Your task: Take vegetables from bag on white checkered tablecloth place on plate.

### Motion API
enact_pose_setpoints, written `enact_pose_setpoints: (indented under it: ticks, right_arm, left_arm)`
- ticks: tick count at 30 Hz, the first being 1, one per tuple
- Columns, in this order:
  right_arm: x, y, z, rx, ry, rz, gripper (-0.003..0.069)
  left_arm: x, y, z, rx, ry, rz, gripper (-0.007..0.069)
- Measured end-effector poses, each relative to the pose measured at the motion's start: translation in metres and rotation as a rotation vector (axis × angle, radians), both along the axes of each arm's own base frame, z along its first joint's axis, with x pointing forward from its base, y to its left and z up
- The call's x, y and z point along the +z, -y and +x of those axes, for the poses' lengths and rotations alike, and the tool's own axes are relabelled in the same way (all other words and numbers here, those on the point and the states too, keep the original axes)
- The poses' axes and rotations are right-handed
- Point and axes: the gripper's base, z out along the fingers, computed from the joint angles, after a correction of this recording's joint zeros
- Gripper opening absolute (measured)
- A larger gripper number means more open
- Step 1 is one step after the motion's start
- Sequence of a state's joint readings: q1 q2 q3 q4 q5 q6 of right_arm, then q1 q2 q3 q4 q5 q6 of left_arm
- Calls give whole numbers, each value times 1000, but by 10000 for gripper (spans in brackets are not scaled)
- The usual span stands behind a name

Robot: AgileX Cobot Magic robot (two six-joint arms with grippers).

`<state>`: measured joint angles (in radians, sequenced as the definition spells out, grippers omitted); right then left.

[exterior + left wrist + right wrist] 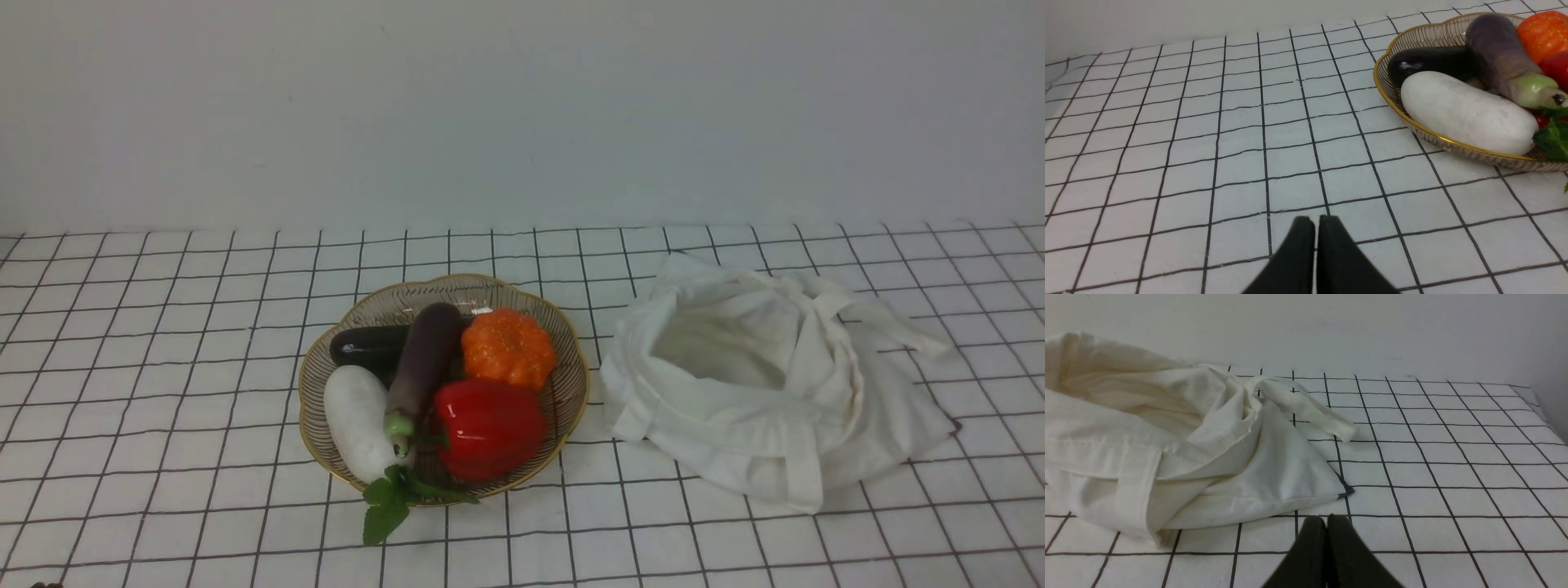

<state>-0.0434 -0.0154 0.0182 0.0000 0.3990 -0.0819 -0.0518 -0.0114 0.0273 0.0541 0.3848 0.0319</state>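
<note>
The long dull-purple eggplant lies on the gold-rimmed plate, its pale green stem end toward the front; it also shows in the left wrist view. The white cloth bag sits slumped and open to the plate's right on the white checkered tablecloth; its inside looks empty. The bag also shows in the right wrist view. My left gripper is shut and empty above the tablecloth, to the left of the plate. My right gripper is shut and empty beside the bag's corner. Neither gripper shows in the front view.
On the plate also lie a glossy near-black eggplant, a white radish with green leaves, an orange pumpkin and a red pepper. A pale wall stands behind the table.
</note>
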Motion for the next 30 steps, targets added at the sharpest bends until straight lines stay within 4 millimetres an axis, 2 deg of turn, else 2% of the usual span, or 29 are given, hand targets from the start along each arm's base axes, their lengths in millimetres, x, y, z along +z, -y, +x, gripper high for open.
enact_pose_setpoints:
  ticks: [30]
  right_arm:
    - [0, 0, 0, -4, 2, 16, -14]
  left_arm:
    - [0, 0, 0, 0, 0, 0, -8]
